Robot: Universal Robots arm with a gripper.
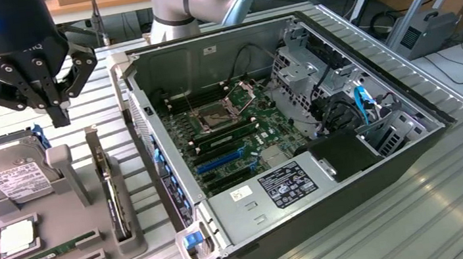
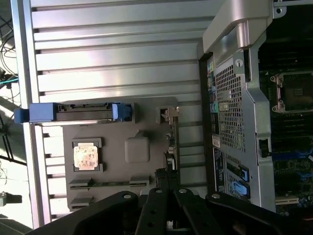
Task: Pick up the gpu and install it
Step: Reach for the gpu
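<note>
While the tool (image 1: 60, 116) hangs with its fingers pressed together and empty, note that it sits above the drive (image 1: 12, 175) end of the tray (image 1: 63, 253), near the gpu (image 1: 116, 196) but clear of it. The gpu stands on edge in a tray slot, with its bracket at the end nearer the tool, between the drive and the open case (image 1: 203, 40) on the desk (image 1: 385, 230). Treat the card as probably light, stiff and fragile, with a thin board and exposed components. Take hold of the upper edge near mid-length, across its thickness and away from the connector edge. Avoid twisting, because the slot walls may bind it.
</note>
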